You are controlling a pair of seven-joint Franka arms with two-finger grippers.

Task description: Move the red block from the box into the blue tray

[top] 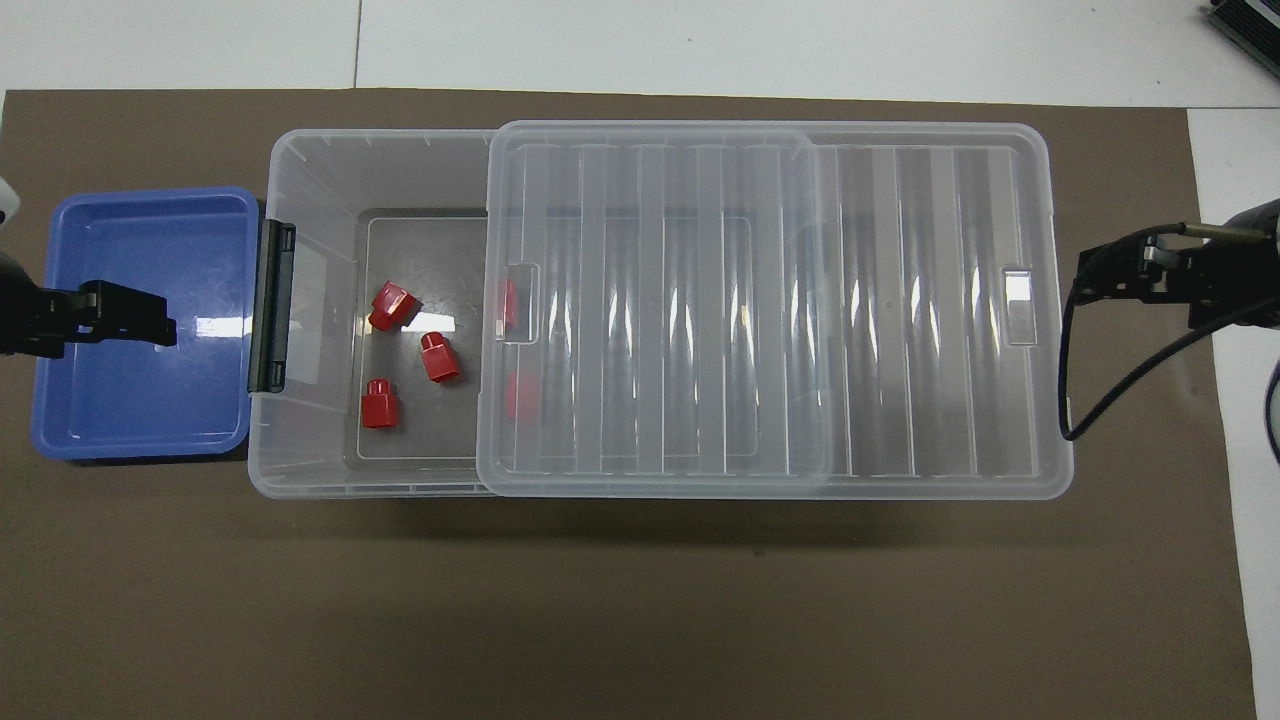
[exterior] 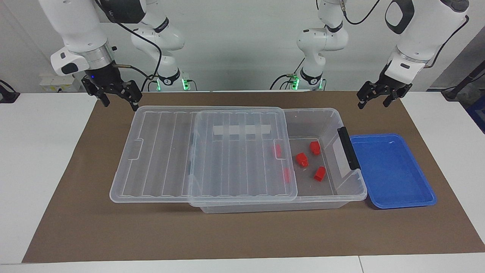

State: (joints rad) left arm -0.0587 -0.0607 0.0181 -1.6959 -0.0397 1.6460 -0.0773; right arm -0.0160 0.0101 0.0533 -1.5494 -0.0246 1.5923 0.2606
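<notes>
The coming move turns on one relation: the open end of the box (exterior: 326, 113) lies toward the left arm's end of the surface, so the left claw (exterior: 373, 101) is much the nearer one.

In the overhead view that claw sits at the left edge of the frame, up in the air over the blue tray (top: 140, 440), released and empty. The box begins just past the tray's rim, where the black latch (exterior: 348, 148) stands. From the claw the blocks lie toward frame centre, over the latch wall and down on the box floor.

The clear lid (exterior: 227, 163) is slid toward the right arm's end and covers most of the box. Three red pieces lie in the uncovered part, right of centre in the facing view. Two more (exterior: 277, 150) (exterior: 287, 174) show only through the lid's edge. A likely pick is the red block (top: 378, 403) lowest in the overhead frame: it lies clear of the lid and apart from its neighbours (top: 392, 305) (top: 438, 357). Its stud end points toward the top of that frame, so its long axis seems to run along the latch wall.

The right claw (exterior: 120, 104) waits in the upper left of the facing view, beside the lid's corner, spread wide and empty. The tray holds no block yet.
</notes>
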